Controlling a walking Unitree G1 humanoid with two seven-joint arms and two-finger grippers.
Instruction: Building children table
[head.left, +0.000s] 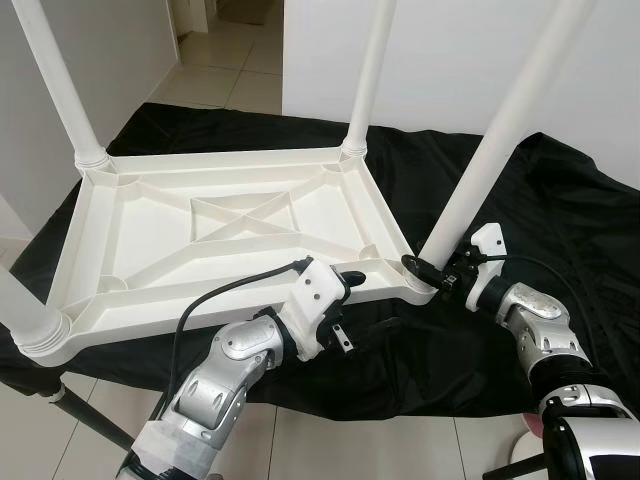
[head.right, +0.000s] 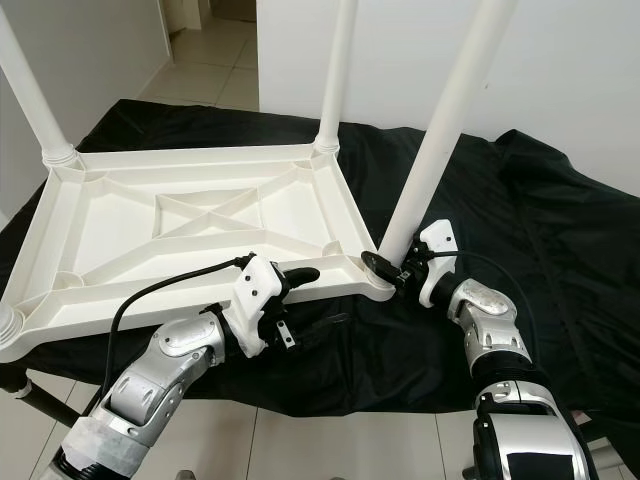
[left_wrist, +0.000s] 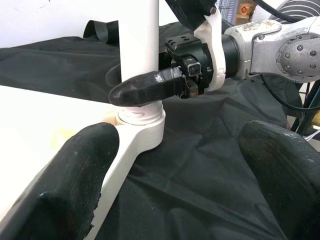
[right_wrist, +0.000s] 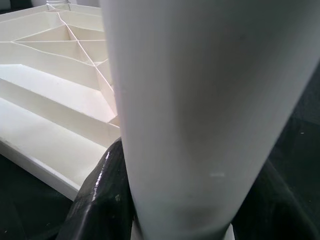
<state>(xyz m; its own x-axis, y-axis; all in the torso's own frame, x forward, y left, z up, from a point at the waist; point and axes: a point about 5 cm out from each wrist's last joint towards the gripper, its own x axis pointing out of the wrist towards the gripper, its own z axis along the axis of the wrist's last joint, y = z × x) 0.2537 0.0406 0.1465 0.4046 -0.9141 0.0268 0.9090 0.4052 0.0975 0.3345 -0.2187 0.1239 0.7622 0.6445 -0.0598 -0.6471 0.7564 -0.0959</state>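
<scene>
Where the floor tiles (head.left: 215, 55) run back past the white walls (head.left: 470, 60), a big black cloth (head.left: 570, 230) is spread over a low stand, and its near edge hangs over more tiles. On the cloth lies the white children table (head.left: 220, 235), turned upside down, with its ribbed underside facing up. Its long side runs from the robot's left to its right. Four white legs stick up from the corners, one at the far left (head.left: 60, 85), one at the far right (head.left: 370, 70), one at the near left (head.left: 20, 310) and one at the near right (head.left: 490, 150). The near right leg leans a little to the right. Black cloth lies open to the right of the table, with folds in it.

The right claw (head.left: 432, 270) is pinching the near right leg low down, just above the corner socket (left_wrist: 142, 117). The left claw (head.left: 355, 300) sits at the near rim (head.left: 385, 268) of the table, close to that same corner. Its two fingers (left_wrist: 75, 170) are spread wide, one over the white rim and one over the black cloth.
</scene>
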